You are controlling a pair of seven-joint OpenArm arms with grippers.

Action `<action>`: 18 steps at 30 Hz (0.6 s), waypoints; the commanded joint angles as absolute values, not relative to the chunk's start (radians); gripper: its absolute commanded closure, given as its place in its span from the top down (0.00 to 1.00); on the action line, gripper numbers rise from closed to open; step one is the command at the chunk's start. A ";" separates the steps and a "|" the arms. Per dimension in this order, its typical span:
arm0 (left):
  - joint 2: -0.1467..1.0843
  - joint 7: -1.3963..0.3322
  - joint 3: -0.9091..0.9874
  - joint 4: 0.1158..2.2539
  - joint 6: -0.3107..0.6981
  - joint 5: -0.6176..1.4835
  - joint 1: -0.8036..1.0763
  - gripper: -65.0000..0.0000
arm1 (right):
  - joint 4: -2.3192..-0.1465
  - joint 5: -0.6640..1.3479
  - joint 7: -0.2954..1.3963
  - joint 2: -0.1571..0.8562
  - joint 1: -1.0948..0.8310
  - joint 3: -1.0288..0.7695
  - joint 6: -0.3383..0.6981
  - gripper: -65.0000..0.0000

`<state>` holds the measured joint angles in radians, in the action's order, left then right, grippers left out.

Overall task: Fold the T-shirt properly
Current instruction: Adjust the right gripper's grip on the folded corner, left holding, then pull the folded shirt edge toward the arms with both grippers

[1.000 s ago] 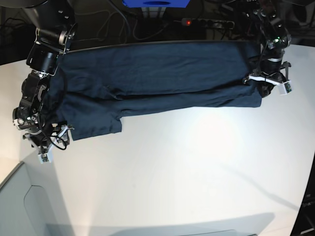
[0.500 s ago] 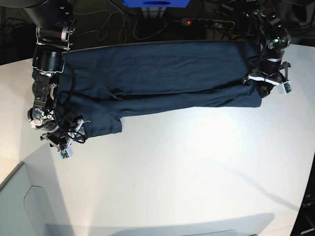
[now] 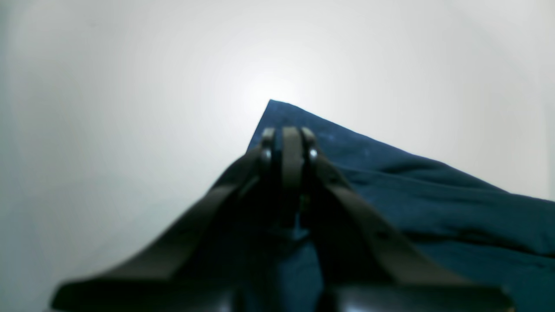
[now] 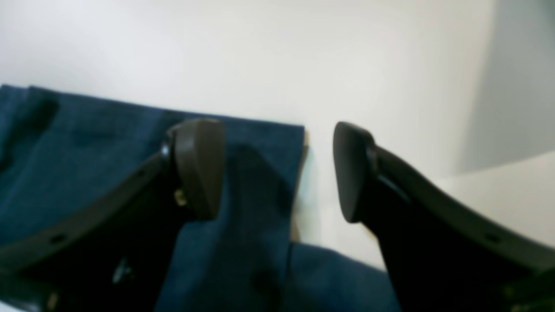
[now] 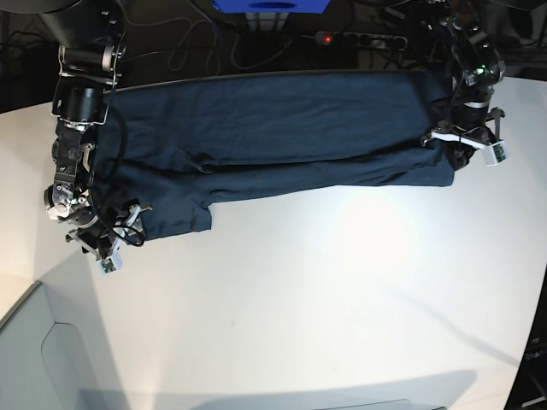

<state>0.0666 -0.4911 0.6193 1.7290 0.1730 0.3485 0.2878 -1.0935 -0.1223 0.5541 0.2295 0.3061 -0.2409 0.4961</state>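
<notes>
The dark navy T-shirt (image 5: 282, 137) lies folded lengthwise along the far side of the white table (image 5: 342, 299). In the base view my left gripper (image 5: 455, 154) is at the shirt's right end. In the left wrist view it (image 3: 288, 143) is shut over a corner of the T-shirt (image 3: 433, 208), with blue cloth showing between the fingers. My right gripper (image 5: 121, 237) is at the shirt's lower left corner. In the right wrist view it (image 4: 277, 173) is open and straddles the edge of the T-shirt (image 4: 108, 143), one finger (image 4: 199, 169) over cloth, the other over bare table.
A power strip with a red light (image 5: 325, 38), cables and a blue box (image 5: 269, 4) sit behind the table's far edge. A grey surface (image 5: 43, 359) adjoins the table at the lower left.
My right gripper has moved right, from beside the shirt's left edge onto its lower left corner, still open. The left arm and the shirt have not moved.
</notes>
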 commanded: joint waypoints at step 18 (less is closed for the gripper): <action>0.077 -0.466 0.625 1.745 0.176 0.361 0.285 0.00 | -1.044 -0.110 0.530 0.236 0.314 -0.240 0.496 0.56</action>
